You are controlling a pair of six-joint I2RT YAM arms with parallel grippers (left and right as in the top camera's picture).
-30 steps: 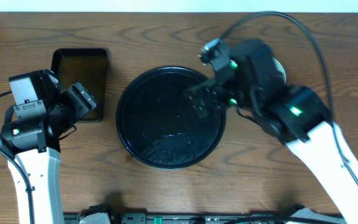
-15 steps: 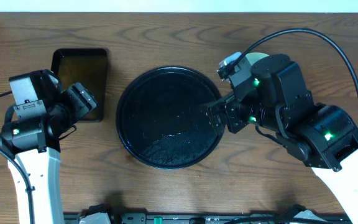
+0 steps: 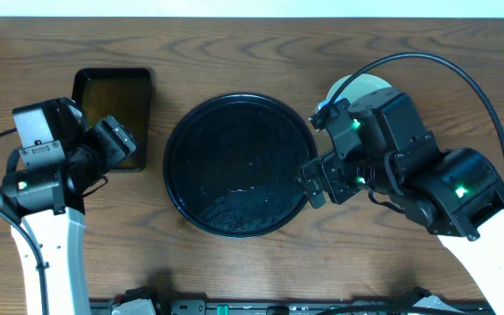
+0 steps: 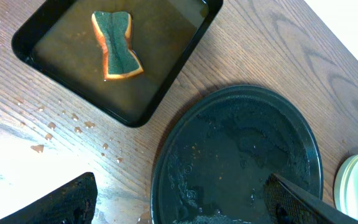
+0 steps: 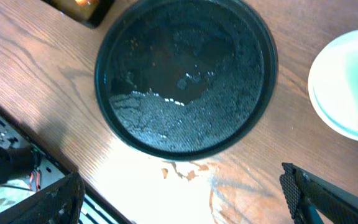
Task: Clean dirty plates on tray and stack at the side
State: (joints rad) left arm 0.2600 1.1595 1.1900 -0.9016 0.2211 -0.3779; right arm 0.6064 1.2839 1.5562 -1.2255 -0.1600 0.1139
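as right end effector (image 3: 310, 181) backs off tray (image 3: 234, 166) w/ jaws apart, empty, left end effector (image 3: 119, 140) sits likewise.

Round black tray (image 5: 185, 81) at upper centre, surface wet and beaded. Pale mint-blue plates (image 5: 347, 87) stacked at the right edge, just beside the tray rim, apart. Brownish drips (image 5: 182, 171) on the wood table (image 5: 36, 81) below the tray. Right gripper (image 5: 185, 199) fingers (image 5: 316, 196) spread wide.
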